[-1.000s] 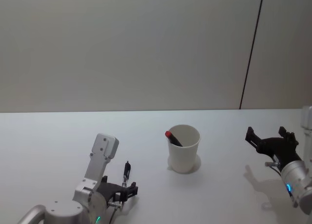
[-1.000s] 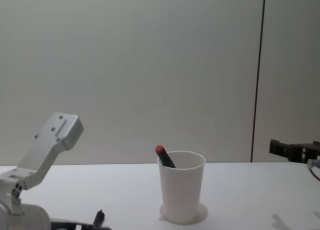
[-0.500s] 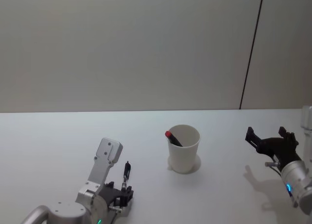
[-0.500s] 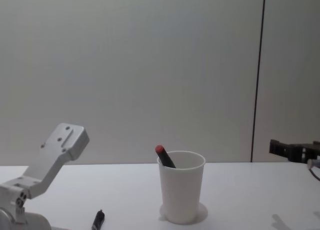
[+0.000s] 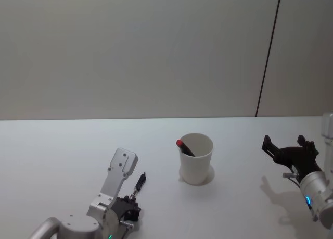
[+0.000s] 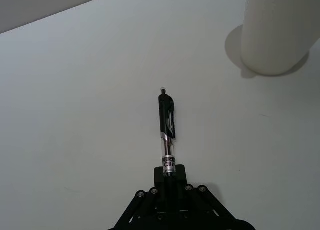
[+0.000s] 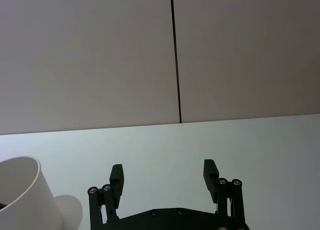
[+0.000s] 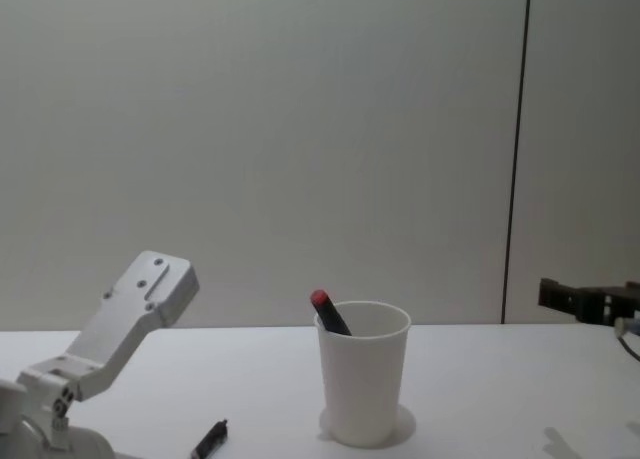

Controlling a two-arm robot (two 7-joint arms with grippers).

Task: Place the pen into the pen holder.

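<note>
**Pen gripped, short of holder: lift and upend before release**

We find the left gripper point(image 6: 169, 174) low near the table's point(image 5: 62, 155) front edge. It pinches the black pen point(image 6: 166, 122) by one end, and the barrel lies at a shallow tilt, pointing toward 1 o'clock. We cannot tell whether the free end touches the table.

The pen holder point(image 5: 196, 158) stands upright at 2 o'clock from that gripper, well apart. A red-capped pen point(image 5: 183, 146) leans on its 10 o'clock rim.

Recommended:
- Raise the pen above the rim.
- Turn it near vertical.
- Descend on the open 3 o'clock side.
- Release only once the pen is inside, since a light cup probably tips easily.

The right gripper point(image 5: 287, 147) hovers at 3 o'clock of the holder, fingers spread, idle.
</note>
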